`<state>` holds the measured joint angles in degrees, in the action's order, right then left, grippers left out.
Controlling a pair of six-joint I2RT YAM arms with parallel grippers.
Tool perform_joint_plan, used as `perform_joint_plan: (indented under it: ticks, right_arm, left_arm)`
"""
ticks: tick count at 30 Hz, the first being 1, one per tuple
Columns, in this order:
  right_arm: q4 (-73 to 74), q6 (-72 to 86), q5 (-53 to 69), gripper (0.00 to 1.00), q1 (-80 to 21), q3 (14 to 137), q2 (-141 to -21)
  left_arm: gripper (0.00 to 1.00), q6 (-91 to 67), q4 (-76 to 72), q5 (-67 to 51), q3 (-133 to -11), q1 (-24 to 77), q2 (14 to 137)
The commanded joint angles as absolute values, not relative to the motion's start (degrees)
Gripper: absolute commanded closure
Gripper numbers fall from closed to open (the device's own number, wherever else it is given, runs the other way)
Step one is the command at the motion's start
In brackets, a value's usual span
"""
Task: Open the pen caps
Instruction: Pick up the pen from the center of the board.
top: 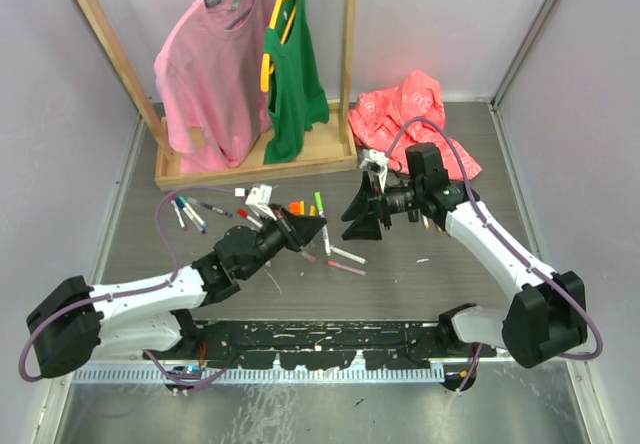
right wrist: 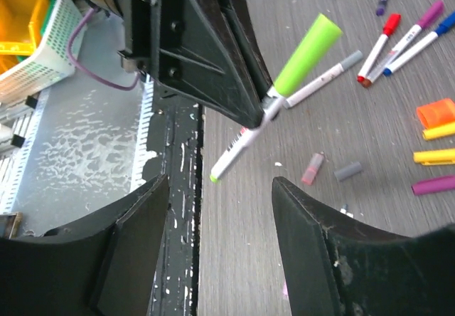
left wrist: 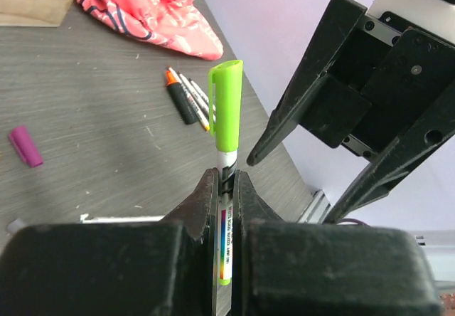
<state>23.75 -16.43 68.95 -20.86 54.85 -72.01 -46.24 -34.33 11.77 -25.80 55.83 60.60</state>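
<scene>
My left gripper (left wrist: 226, 181) is shut on the white barrel of a pen (left wrist: 225, 238), which sticks out past the fingertips with its light green cap (left wrist: 227, 106) on. In the right wrist view the same pen (right wrist: 238, 149) and cap (right wrist: 307, 54) hang above the table in the left gripper (right wrist: 259, 113). My right gripper (right wrist: 220, 181) is open and empty, facing the pen from a short way off. In the top view the two grippers, left (top: 312, 231) and right (top: 360, 219), meet at mid-table. Loose pink (right wrist: 313, 168), grey (right wrist: 348, 171) and purple (left wrist: 25, 146) caps lie on the table.
More pens lie scattered at the left (top: 190, 209) and the middle (top: 340, 259) of the table. A black highlighter with an orange cap (left wrist: 178, 95) lies near a red bag (top: 410, 114). A wooden clothes rack (top: 250, 159) stands at the back. A white basket (right wrist: 35, 53) sits beyond the table's near edge.
</scene>
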Motion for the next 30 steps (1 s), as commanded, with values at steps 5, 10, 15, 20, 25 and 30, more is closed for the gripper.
perform_joint_plan:
  ticks: [5,10,15,20,25,30]
  right_arm:
    - [5.0,-5.1,74.6,0.34,-20.7,48.8,-65.3]
    - [-0.6,0.4,71.9,0.35,-20.7,46.3,-65.8]
    - [-3.3,3.6,69.3,0.36,-20.7,44.9,-66.2]
    - [-3.5,4.8,68.0,0.4,-21.2,44.7,-66.5]
    - [-4.1,6.7,67.4,0.53,-21.3,44.6,-67.3]
    - [-5.0,7.7,68.0,0.7,-21.5,44.5,-67.5]
  left_arm:
    - [1.0,-36.7,-57.5,21.7,-28.1,61.7,66.2]
    - [1.0,-34.0,-61.0,23.8,-29.9,64.0,69.5]
    - [1.0,-32.1,-62.1,27.4,-31.8,66.3,71.9]
    - [1.0,-30.6,-63.5,32.2,-32.5,67.8,74.3]
    - [1.0,-30.5,-65.3,34.5,-32.1,68.0,75.1]
    - [1.0,-30.7,-65.7,34.3,-32.3,68.2,75.7]
